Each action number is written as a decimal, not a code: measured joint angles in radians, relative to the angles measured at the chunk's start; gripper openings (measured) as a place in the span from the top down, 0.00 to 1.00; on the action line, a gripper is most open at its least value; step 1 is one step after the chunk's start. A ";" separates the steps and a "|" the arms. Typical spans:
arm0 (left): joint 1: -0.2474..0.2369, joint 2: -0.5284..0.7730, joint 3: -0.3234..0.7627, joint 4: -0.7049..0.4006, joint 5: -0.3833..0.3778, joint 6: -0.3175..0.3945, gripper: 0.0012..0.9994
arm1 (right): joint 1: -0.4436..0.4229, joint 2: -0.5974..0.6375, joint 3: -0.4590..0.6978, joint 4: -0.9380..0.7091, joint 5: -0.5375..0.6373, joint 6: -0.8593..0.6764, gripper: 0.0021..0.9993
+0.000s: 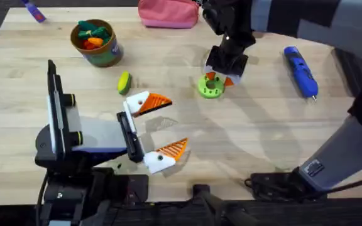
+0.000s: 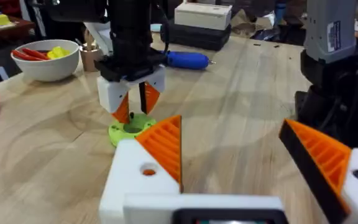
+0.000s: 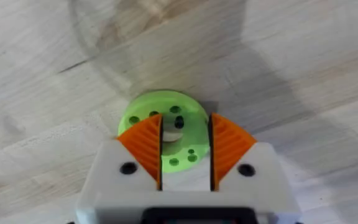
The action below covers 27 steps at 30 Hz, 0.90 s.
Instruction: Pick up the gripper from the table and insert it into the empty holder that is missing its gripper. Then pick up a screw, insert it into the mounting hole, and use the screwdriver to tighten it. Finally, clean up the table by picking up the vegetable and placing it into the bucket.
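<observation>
1. The light wooden plank tabletop [image 1: 263,138] bore faint ring marks.
2. Far left stood the squat olive-green tin bucket [image 1: 97,44], holding orange-and-green plush toys.
3. The small yellow-and-green oval toy vegetable [image 1: 124,82] lay just beside the left gripper [image 1: 159,125], whose white fingers with orange ribbed pads were spread wide.
4. The right gripper [image 3: 185,149] hung over a green round disc [image 3: 166,127], fingers narrowly parted.
5. The blue cylindrical screwdriver [image 1: 301,71] lay far right.
6. A white bowl [image 2: 45,61] sat at the table's edge.
</observation>
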 joint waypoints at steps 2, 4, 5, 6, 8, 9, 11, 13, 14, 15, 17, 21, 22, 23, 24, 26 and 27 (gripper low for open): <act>0.000 0.000 0.000 0.000 0.000 0.000 0.01 | 0.000 0.000 0.000 0.000 0.003 0.000 0.65; 0.000 0.000 0.000 0.000 0.000 0.000 0.01 | 0.000 0.000 0.000 0.000 0.004 0.000 0.66; 0.000 0.000 0.000 0.000 0.000 0.000 0.01 | 0.000 0.000 0.000 0.000 0.005 0.000 0.66; 0.000 0.000 0.000 0.000 0.000 0.000 0.01 | 0.000 0.000 0.000 0.000 0.005 0.000 0.66; 0.000 0.000 0.000 0.000 0.000 0.000 0.01 | 0.000 0.000 0.000 0.000 0.006 0.000 0.67; 0.000 0.000 0.000 0.000 0.000 0.000 0.01 | 0.000 0.000 0.000 0.000 0.006 0.000 0.67; 0.000 0.000 0.000 0.000 0.000 0.000 0.01 | 0.000 0.000 0.000 -0.001 0.006 0.000 0.68; 0.000 0.000 0.000 0.000 0.000 0.000 0.01 | 0.001 0.000 0.002 -0.007 0.007 0.000 0.68; 0.000 0.000 0.000 0.000 0.000 0.000 0.01 | 0.002 0.000 0.006 -0.014 0.009 0.000 0.67; 0.000 0.000 0.000 0.000 0.000 0.000 0.01 | 0.004 0.000 0.011 -0.022 0.014 0.000 0.67; 0.000 0.000 0.000 0.000 0.000 0.000 0.01 | 0.007 0.000 0.019 -0.027 0.022 0.000 0.67; 0.000 0.000 0.000 0.000 0.000 0.000 0.01 | 0.010 0.000 0.027 -0.029 0.028 0.000 0.67; 0.000 0.000 0.000 0.000 0.000 0.000 0.01 | 0.011 0.000 0.027 -0.029 0.029 0.000 0.67; 0.000 0.000 0.000 0.000 0.000 0.000 0.01 | 0.011 0.000 0.027 -0.028 0.029 0.000 0.67; 0.000 0.000 0.000 0.000 0.000 0.000 0.01 | 0.011 0.000 0.027 -0.026 0.029 0.000 0.67; 0.000 0.000 0.000 0.000 0.000 0.000 0.01 | 0.011 0.000 0.027 -0.020 0.029 0.000 0.68; 0.000 0.000 0.000 0.000 0.000 0.000 0.01 | 0.011 0.000 0.027 -0.018 0.029 0.000 0.68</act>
